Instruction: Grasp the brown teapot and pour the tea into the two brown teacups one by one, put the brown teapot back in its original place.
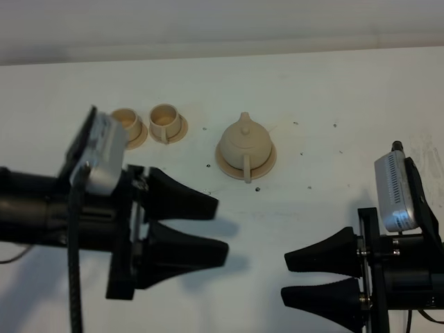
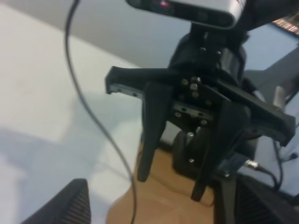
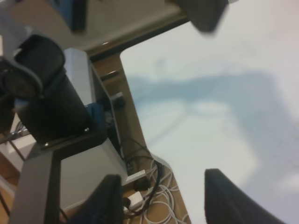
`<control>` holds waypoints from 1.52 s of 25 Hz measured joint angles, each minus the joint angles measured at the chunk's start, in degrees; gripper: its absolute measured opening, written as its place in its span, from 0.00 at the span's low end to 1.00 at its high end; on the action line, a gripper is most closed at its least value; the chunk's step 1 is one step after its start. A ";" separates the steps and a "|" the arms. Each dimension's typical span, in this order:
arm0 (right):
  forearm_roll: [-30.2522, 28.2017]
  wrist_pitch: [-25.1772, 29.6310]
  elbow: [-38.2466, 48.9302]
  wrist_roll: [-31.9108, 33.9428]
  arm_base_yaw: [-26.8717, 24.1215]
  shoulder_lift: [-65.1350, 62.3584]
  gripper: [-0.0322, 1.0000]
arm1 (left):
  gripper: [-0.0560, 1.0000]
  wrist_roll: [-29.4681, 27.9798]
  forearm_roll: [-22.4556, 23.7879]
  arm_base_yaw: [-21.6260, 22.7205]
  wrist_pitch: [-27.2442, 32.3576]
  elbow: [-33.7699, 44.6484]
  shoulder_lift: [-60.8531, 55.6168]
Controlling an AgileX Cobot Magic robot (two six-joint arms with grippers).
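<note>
Black left fingers and right fingers stand wide, empty, short of the brown teapot.

- Bare table lies open between the left gripper, the right gripper and the brown teapot.
- The teapot's loop handle faces this open stretch, overhanging its wide saucer.
- The right teacup stands well apart from the teapot, with bare table between.
- The left teacup sits just beside the right one, partly hidden behind the left arm's camera.
</note>
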 joint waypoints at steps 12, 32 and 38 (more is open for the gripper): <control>3.02 -10.79 -0.75 5.40 0.00 0.00 0.44 | 0.65 -58.58 54.09 0.00 -4.03 -3.85 -19.95; -2.13 -20.67 -14.58 24.78 0.00 0.11 0.44 | 0.61 -81.01 80.23 0.00 -2.88 10.17 -38.88; -5.07 -21.73 -17.51 28.29 0.00 0.11 0.44 | 0.61 -82.15 80.23 0.00 -1.98 9.98 -42.51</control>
